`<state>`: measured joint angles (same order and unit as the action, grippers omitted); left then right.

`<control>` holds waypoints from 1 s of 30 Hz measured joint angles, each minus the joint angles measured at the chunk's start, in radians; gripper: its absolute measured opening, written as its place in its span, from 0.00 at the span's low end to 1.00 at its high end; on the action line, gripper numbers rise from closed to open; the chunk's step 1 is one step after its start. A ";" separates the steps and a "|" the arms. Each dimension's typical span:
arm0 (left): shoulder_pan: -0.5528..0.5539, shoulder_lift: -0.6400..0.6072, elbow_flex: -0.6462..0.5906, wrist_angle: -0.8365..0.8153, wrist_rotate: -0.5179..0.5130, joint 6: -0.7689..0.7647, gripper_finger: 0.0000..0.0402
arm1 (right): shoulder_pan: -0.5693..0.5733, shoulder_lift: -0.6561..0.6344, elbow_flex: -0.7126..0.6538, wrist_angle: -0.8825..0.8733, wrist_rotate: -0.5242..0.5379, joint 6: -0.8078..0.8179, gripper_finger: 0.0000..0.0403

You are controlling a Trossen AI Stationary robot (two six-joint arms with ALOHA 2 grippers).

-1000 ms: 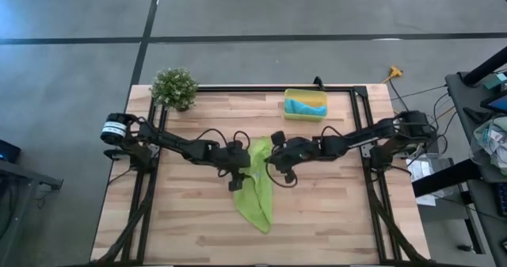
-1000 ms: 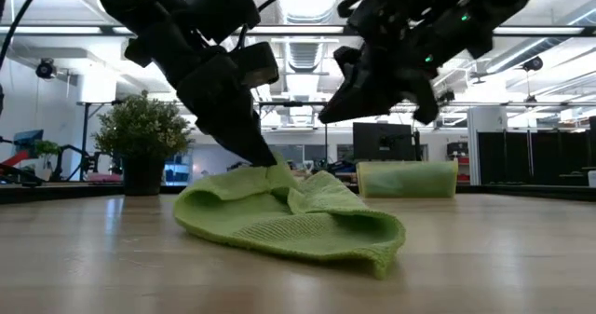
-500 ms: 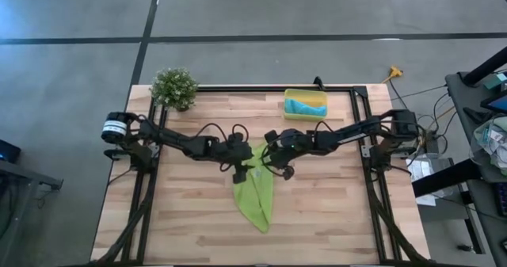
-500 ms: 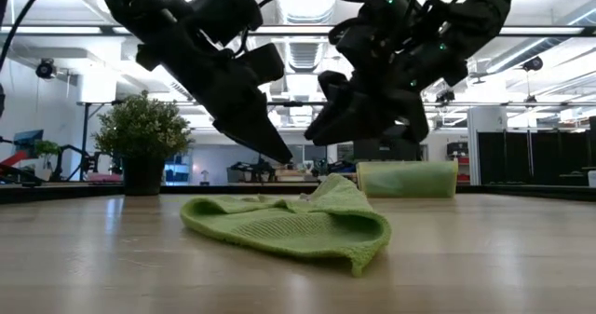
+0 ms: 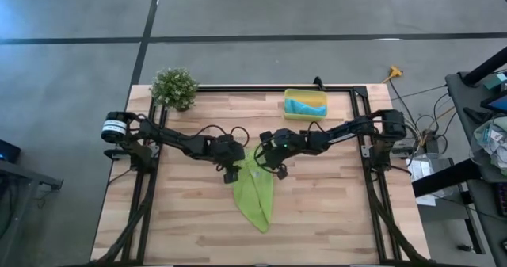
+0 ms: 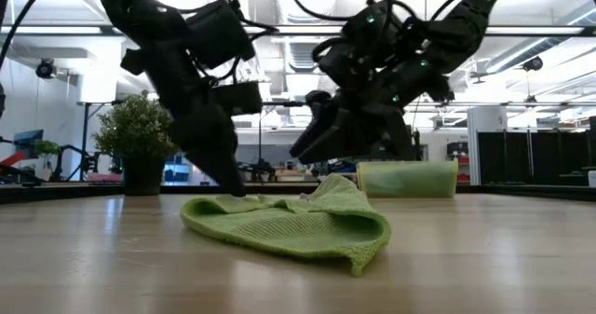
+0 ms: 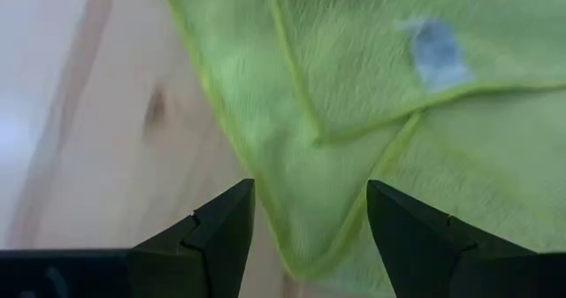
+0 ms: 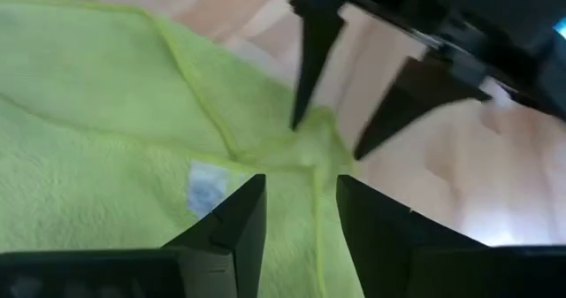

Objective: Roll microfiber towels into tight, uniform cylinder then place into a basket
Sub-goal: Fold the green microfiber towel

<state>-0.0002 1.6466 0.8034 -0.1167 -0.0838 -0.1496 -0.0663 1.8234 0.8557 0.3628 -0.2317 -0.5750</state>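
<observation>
Your left gripper's fingers stand apart at the crumpled lime-green microfiber towel's far end mid-table; the right gripper's too. Low view: both hover above it. Wrist views: empty gaps.

Towel: lime-green, small white tag. Basket: bright yellow, turquoise cloth inside. Table: pale wood planks.

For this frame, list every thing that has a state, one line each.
green towel: loosely folded on the table, unrolled, not held.
blue towel: inside the basket.
basket: at the far edge, holding the blue towel.
left gripper: open over the green towel's corner.
right gripper: open above the towel.
</observation>
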 joint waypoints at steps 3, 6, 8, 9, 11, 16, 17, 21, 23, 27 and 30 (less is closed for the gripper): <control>0.000 0.000 -0.019 -0.007 0.000 -0.016 0.51 | -0.010 0.045 0.072 -0.063 -0.073 -0.006 0.32; 0.008 0.000 -0.026 -0.007 -0.001 -0.002 0.51 | -0.023 0.100 0.193 -0.202 -0.098 0.015 0.32; 0.012 0.000 -0.025 0.004 -0.002 -0.005 0.51 | -0.033 0.143 0.281 -0.330 -0.099 0.046 0.34; 0.013 0.000 -0.024 0.011 -0.003 -0.012 0.51 | -0.036 0.167 0.327 -0.388 -0.099 0.055 0.35; 0.012 0.001 -0.025 0.031 -0.003 -0.034 0.50 | -0.042 0.216 0.402 -0.508 -0.106 0.041 0.37; 0.010 0.002 -0.034 0.023 -0.002 -0.099 0.43 | -0.048 0.327 0.544 -0.675 -0.128 -0.038 0.40; 0.010 0.002 -0.042 0.023 -0.004 -0.107 0.42 | -0.051 0.339 0.562 -0.686 -0.132 -0.040 0.41; 0.008 -0.003 -0.079 0.057 -0.006 -0.132 0.35 | -0.064 0.358 0.593 -0.703 -0.137 -0.041 0.42; 0.007 -0.003 -0.097 0.079 -0.010 -0.133 0.31 | -0.074 0.357 0.593 -0.697 -0.161 -0.028 0.42; 0.008 -0.005 -0.108 0.123 -0.013 -0.110 0.26 | -0.091 0.356 0.591 -0.693 -0.205 0.018 0.42; 0.008 -0.006 -0.110 0.150 -0.011 -0.079 0.22 | -0.099 0.356 0.587 -0.683 -0.202 0.039 0.42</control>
<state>0.0074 1.6402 0.6930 0.0335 -0.0947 -0.2284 -0.1650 2.1792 1.4423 -0.3202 -0.4339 -0.5359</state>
